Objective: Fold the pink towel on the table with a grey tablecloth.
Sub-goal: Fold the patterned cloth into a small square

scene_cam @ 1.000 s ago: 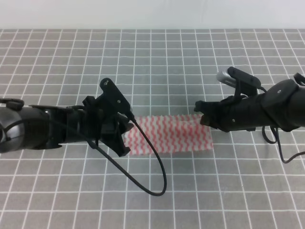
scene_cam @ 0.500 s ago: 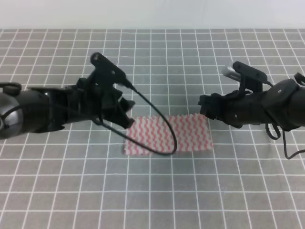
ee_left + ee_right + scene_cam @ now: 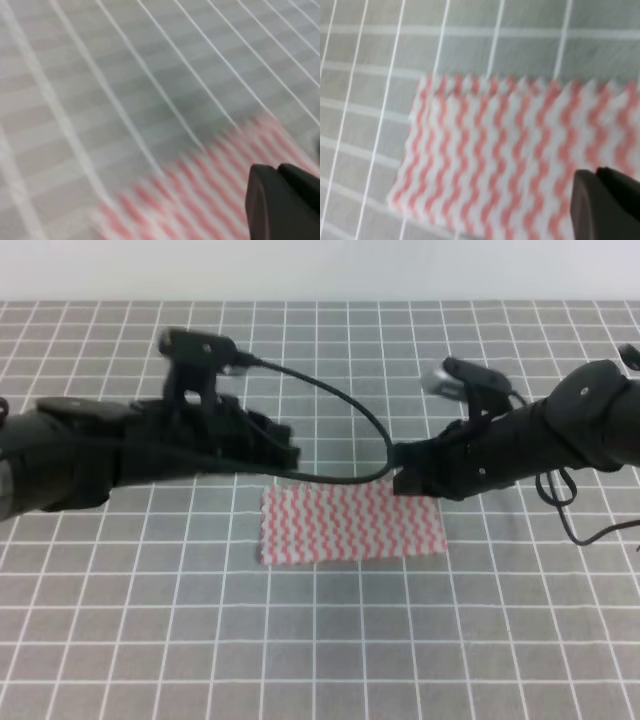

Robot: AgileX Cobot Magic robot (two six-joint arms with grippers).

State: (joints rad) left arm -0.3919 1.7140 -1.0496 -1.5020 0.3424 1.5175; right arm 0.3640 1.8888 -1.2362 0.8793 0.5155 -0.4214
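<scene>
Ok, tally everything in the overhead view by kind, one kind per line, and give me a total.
Pink towel, lying on the cloth: 1
Table with a grey tablecloth: 1
Grippers: 2, the left gripper and the right gripper, both at the towel's far edge
Total: 4

We see the pink towel (image 3: 352, 522) in pink-red and white zigzags on the desk (image 3: 400, 640), grey with thin white grid lines.
</scene>
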